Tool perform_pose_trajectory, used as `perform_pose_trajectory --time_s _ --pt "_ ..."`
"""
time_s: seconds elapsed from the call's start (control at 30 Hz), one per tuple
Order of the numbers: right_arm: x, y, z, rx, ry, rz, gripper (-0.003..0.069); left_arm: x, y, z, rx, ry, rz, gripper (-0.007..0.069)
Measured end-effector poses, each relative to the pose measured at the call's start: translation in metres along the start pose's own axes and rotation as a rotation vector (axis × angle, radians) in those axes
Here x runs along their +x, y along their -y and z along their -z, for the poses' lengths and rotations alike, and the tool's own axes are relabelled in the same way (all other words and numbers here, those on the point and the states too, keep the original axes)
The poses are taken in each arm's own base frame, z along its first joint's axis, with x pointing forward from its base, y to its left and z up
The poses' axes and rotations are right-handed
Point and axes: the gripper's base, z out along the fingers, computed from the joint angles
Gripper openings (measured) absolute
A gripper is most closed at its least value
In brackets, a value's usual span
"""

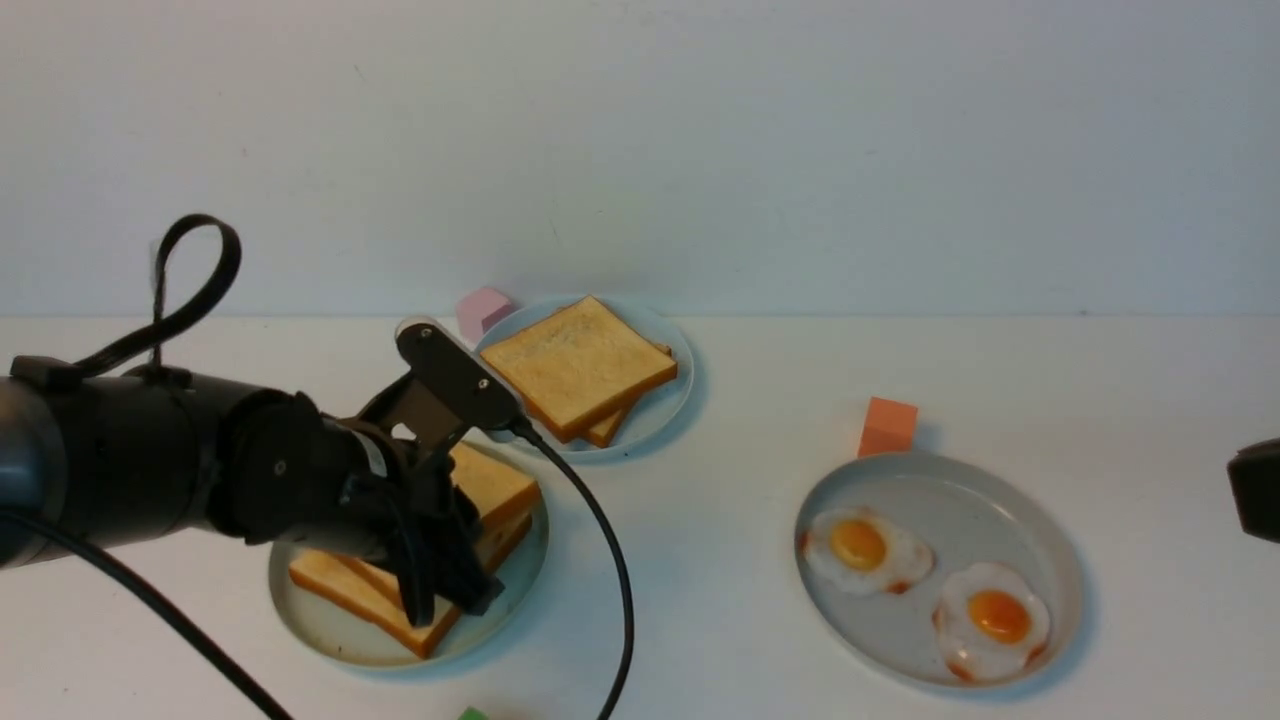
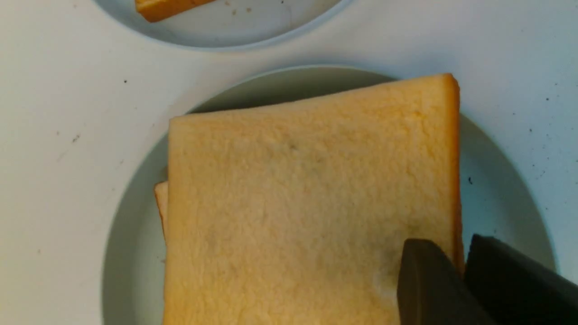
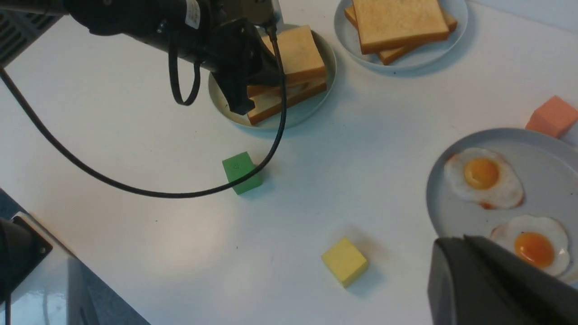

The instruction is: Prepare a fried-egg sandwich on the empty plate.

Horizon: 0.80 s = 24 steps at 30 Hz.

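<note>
Closest to us, in the left wrist view, the left hand (image 2: 449,253) straddles one crust edge of the top slice (image 2: 307,203). One finger (image 2: 424,289) lies over the bread and the other just outside the crust, with a narrow gap between (whether they pinch the slice or stand just free of it we cannot tell). That slice caps a plain stack of bread (image 3: 295,54), which sits on the empty plate (image 2: 131,253) at the left of the worktop (image 1: 720,560). Its two slices lie slightly askew, and a pale strip of the lower one shows.

We judge the step to be letting go of the top slice. To do it well we would open the fingers wide before moving. Then we would draw the hand off along the line of the fingers, so that neither drags the crust or tips the slice.

Farther out, spare toast (image 1: 575,365) sits on a smaller plate (image 1: 655,410) behind. To the right, a grey plate (image 1: 960,490) carries two fried eggs (image 1: 865,548), and the right hand (image 3: 456,246) waits near it, closed on nothing.
</note>
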Motion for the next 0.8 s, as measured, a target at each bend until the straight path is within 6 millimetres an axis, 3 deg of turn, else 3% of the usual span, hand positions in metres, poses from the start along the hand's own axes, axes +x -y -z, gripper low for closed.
perform_pose_trajectory --time_s 0.17,0.27,0.37,0.43,0.5,0.53,0.6,0.63,0.7,0.73,0.8 --pt "0.000 -0.001 0.000 -0.006 -0.001 0.007 0.0038 -0.003 -0.001 0.008 -0.006 0.019 0.036 0.0281" --pt "0.000 -0.001 0.000 -0.006 -0.001 0.007 0.0039 -0.008 -0.002 0.027 -0.009 0.046 0.065 0.0311" --pt "0.000 -0.001 0.000 -0.006 -0.001 0.007 0.0043 -0.015 -0.001 0.065 0.008 0.105 0.194 0.0246" --pt "0.000 -0.001 0.000 -0.006 -0.001 0.007 0.0045 -0.019 0.001 0.103 0.025 0.173 0.267 0.0150" --pt "0.000 -0.001 0.000 -0.007 -0.001 0.007 0.0046 -0.018 0.003 0.128 0.028 0.224 0.284 0.0082" --pt "0.000 -0.001 0.000 -0.007 -0.001 0.007 0.0047 -0.012 0.007 0.161 0.024 0.299 0.290 0.0004" --pt "0.000 -0.001 0.000 -0.007 -0.001 0.007 0.0049 -0.002 0.012 0.182 0.019 0.351 0.293 -0.0013" --pt "0.000 -0.001 0.000 -0.007 -0.001 0.007 0.0050 0.015 0.019 0.210 0.004 0.442 0.294 -0.0013" --pt "0.000 -0.001 0.000 -0.007 -0.002 0.007 0.0052 0.031 0.026 0.222 0.004 0.488 0.306 -0.0013" --pt "0.000 -0.001 0.000 -0.007 -0.002 0.007 0.0053 0.047 0.033 0.235 0.000 0.556 0.319 -0.0013" --pt "0.000 -0.001 0.000 -0.007 -0.003 0.007 0.0057 0.076 0.044 0.244 -0.006 0.646 0.339 -0.0013"
